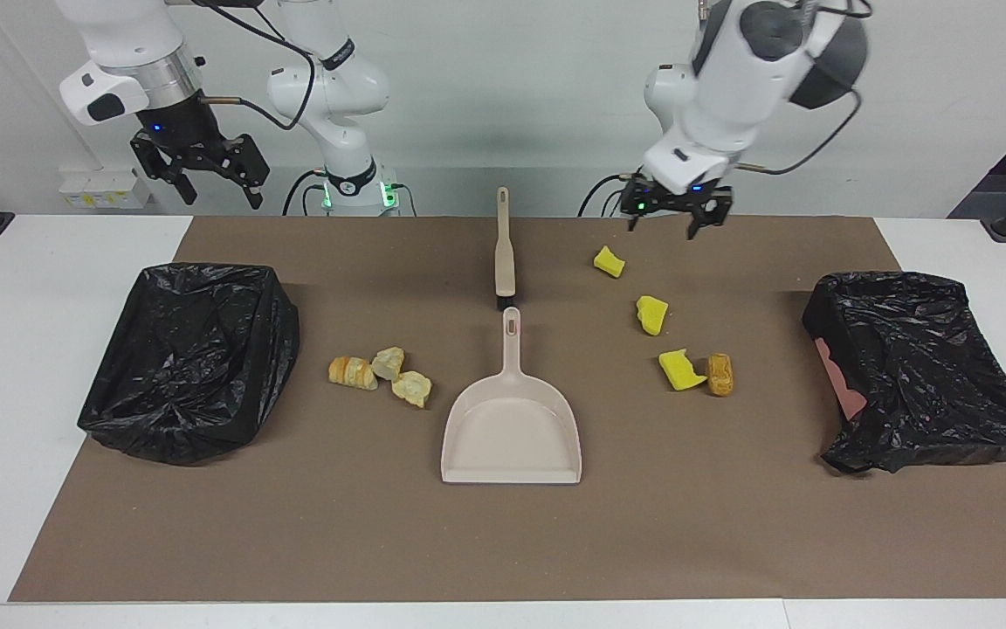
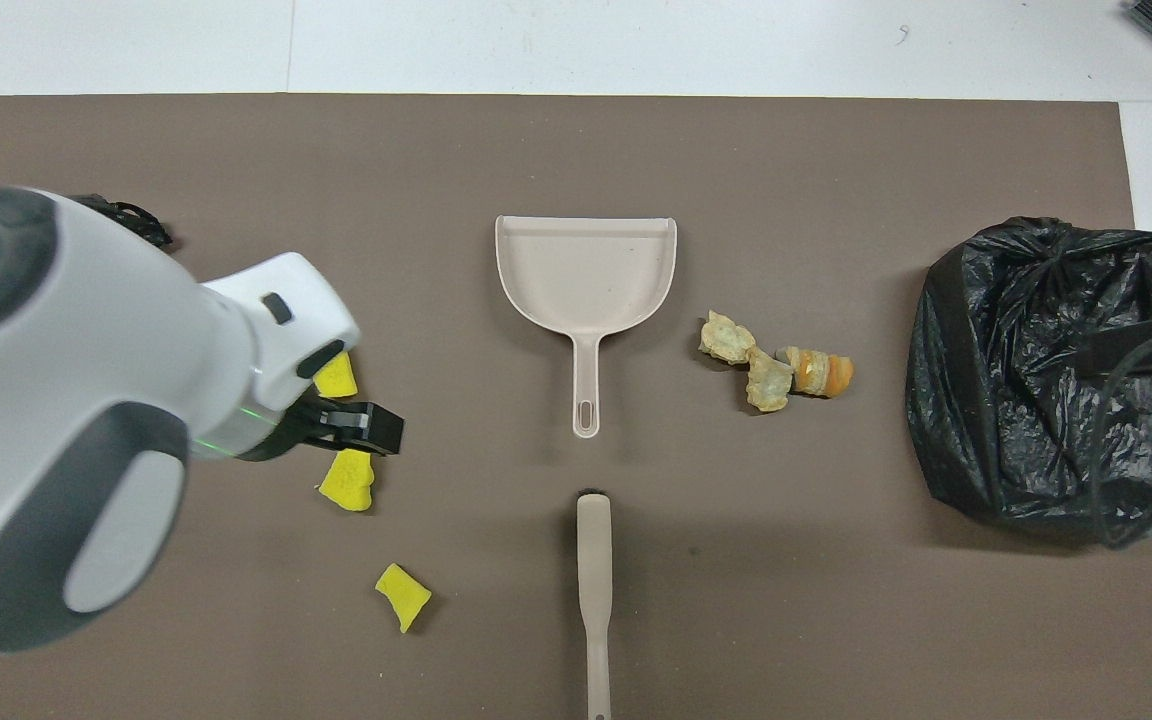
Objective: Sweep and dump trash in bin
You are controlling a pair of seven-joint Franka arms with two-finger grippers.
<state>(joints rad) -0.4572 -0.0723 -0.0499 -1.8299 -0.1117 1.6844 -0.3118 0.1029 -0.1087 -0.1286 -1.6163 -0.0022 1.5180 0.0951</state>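
Basically nothing's been swept yet: all the trash is scattered on the table, with the dustpan and brush untouched between the two piles. The left pincer is held open and empty over the yellow scraps, while the right pincer is parked open and empty, so both bins are left unfilled.

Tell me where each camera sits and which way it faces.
Facing view: high across the table, looking at both robots; both arms show, left tool and right tool raised.
Overhead view: high above the robots' end, looking steeply down; the left arm covers much of the left side.
Shared: dustpan, brush.
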